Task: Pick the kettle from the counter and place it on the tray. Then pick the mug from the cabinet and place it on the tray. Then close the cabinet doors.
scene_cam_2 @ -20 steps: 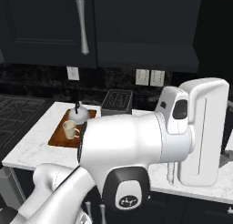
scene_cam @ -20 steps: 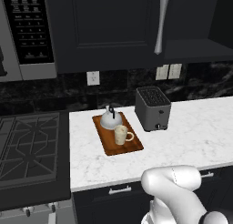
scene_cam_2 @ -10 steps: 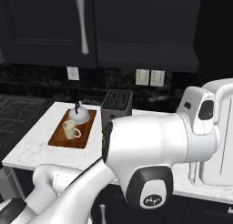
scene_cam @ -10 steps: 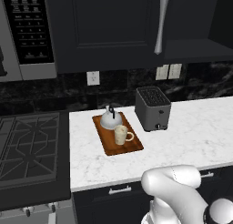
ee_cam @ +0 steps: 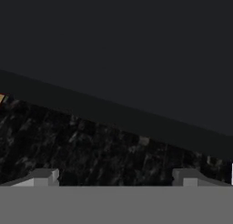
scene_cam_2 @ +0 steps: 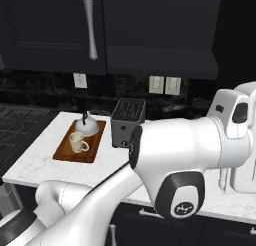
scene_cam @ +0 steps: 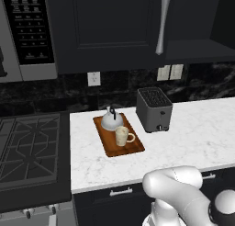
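Observation:
The silver kettle (scene_cam: 111, 120) and the cream mug (scene_cam: 122, 136) both stand on the reddish-brown tray (scene_cam: 114, 149) on the white counter (scene_cam: 193, 128). In the right base view the kettle (scene_cam_2: 88, 126) sits behind the mug (scene_cam_2: 77, 142) on the tray (scene_cam_2: 65, 152). One cabinet door (scene_cam: 114, 27) with a silver bar handle (scene_cam: 160, 25) is shut. To its right the cabinet's inner shelf (scene_cam: 199, 48) lies exposed. In the hand view my gripper (ee_cam: 116, 180) is open, its fingertips (ee_cam: 43, 177) wide apart with nothing between them, facing the black backsplash under the dark cabinet.
A boxy grey toaster (scene_cam: 154, 109) stands just right of the tray. The microwave (scene_cam: 27, 32) hangs at the upper left above the black gas stovetop (scene_cam: 27, 147). My bulky white arm (scene_cam_2: 180, 150) blocks much of the right base view.
My arm's elbow has swung to the right across the right base view. The kettle, mug and tray have not moved, and the gripper stays open.

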{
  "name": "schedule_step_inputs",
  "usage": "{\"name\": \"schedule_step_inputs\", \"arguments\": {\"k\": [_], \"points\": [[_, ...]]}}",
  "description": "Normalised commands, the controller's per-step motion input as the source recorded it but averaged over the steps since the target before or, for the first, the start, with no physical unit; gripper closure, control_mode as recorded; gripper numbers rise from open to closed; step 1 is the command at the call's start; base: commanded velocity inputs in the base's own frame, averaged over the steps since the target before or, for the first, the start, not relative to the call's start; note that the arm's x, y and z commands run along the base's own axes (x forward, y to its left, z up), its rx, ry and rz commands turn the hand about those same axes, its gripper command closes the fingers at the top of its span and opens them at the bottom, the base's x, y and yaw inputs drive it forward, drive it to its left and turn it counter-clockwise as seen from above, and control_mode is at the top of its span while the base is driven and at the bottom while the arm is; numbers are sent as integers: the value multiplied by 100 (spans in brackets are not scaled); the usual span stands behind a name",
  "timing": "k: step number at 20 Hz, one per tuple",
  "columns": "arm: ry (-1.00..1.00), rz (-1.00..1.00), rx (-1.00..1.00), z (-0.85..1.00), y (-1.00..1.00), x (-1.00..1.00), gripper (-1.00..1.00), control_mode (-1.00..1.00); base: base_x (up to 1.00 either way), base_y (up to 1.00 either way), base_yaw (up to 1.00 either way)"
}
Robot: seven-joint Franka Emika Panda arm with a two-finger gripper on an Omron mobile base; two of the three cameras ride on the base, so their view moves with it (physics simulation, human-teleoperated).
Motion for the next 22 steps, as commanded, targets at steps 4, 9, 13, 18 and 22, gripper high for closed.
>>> {"name": "schedule_step_inputs", "arguments": {"k": [4,9,13,18,22], "points": [[0,7,0,0,-1,26,-100,-100,0,0,0],[0,13,1,0,0,20,-100,-100,0,0,0],[0,16,0,0,21,24,-100,-100,0,0,0],[0,19,0,0,44,25,-100,-100,0,0,0],[0,21,0,0,56,11,-100,-100,0,0,0]]}}
